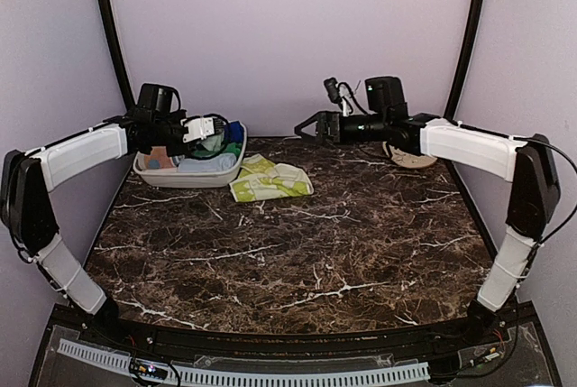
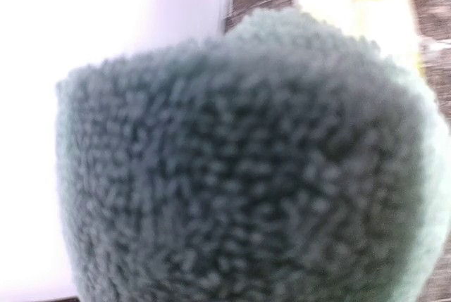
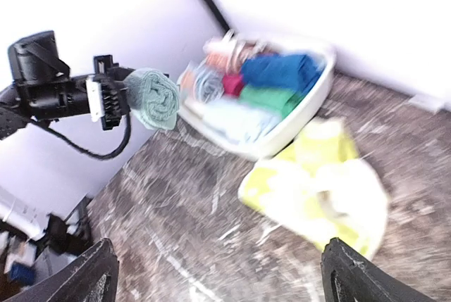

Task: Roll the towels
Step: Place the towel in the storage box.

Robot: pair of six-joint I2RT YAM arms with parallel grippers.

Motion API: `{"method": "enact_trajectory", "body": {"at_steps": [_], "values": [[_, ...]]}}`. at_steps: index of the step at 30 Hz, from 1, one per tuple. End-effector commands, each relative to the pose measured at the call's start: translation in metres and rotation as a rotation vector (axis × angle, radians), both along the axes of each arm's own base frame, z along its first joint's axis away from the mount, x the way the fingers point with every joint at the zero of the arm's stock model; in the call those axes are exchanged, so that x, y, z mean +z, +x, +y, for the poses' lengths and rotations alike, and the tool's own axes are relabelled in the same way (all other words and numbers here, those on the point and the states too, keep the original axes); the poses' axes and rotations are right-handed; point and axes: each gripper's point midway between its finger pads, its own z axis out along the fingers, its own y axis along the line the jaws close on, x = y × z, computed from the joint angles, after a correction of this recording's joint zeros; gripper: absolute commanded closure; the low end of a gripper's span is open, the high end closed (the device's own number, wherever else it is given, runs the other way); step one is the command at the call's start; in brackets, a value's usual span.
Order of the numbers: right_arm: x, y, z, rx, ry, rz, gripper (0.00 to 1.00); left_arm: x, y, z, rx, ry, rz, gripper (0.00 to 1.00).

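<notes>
Two pincers and several cloths over a dark marbled worktop [image 1: 297,261], listed from the left. Item one: left pincer [image 1: 203,133], raised clear of the worktop at the far left and pressed onto a rolled mint-green towel [image 3: 152,98]. The roll sticks out past the fingertips with its spiral end showing in the right wrist view, and its nap fills nearly the whole left wrist view. In the top view the roll hangs over the white basin [image 1: 185,178], while the right wrist view puts it just off one end of the rim, so whether it touches the rim cannot be told. Item two: the basin, at the far-left corner of the worktop, holding folded or rolled cloths packed side by side, among them a royal-blue towel [image 3: 282,70], a darker green towel [image 3: 271,98] and a pale blue one [image 3: 236,120]. Item three: yellow-green patterned towel [image 1: 270,179], lying loose and rumpled on the worktop, just beside the basin's right end, well apart from both pincers. Item four: right pincer [image 1: 309,125], held high near the far centre, jaws spread wide with nothing between them. Its two dark fingers [image 3: 95,274] stand at opposite lower corners of its own wrist view, with the patterned towel beyond them. Item five: round beige plate [image 1: 407,159], far right, partly hidden behind the right arm.
</notes>
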Motion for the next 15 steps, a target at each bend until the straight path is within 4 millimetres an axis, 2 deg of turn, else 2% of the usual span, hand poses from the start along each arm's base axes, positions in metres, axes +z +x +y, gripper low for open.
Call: {"method": "enact_trajectory", "body": {"at_steps": [1, 4, 10, 11, 13, 14, 15], "values": [[-0.012, -0.003, -0.026, -0.103, -0.089, -0.078, 0.00, 0.011, 0.052, 0.021, 0.066, 0.034, -0.095, 1.00], [-0.027, -0.012, -0.033, -0.101, -0.110, -0.055, 0.00, -0.001, 0.087, 0.029, 0.092, 0.057, -0.118, 1.00], [-0.052, -0.027, -0.039, -0.093, -0.102, -0.003, 0.00, -0.025, 0.147, 0.024, 0.113, 0.066, -0.121, 1.00], [-0.055, -0.028, -0.040, -0.090, -0.105, 0.003, 0.00, -0.039, 0.156, 0.024, 0.115, 0.073, -0.106, 1.00], [-0.053, -0.027, -0.039, -0.089, -0.094, -0.001, 0.00, -0.053, 0.165, 0.020, 0.108, 0.079, -0.077, 1.00], [-0.064, -0.031, -0.041, -0.090, -0.108, 0.018, 0.00, -0.060, 0.168, 0.019, 0.104, 0.081, -0.061, 1.00], [-0.066, -0.031, -0.042, -0.092, -0.107, 0.019, 0.00, -0.069, 0.169, 0.018, 0.098, 0.086, -0.040, 1.00]]}}
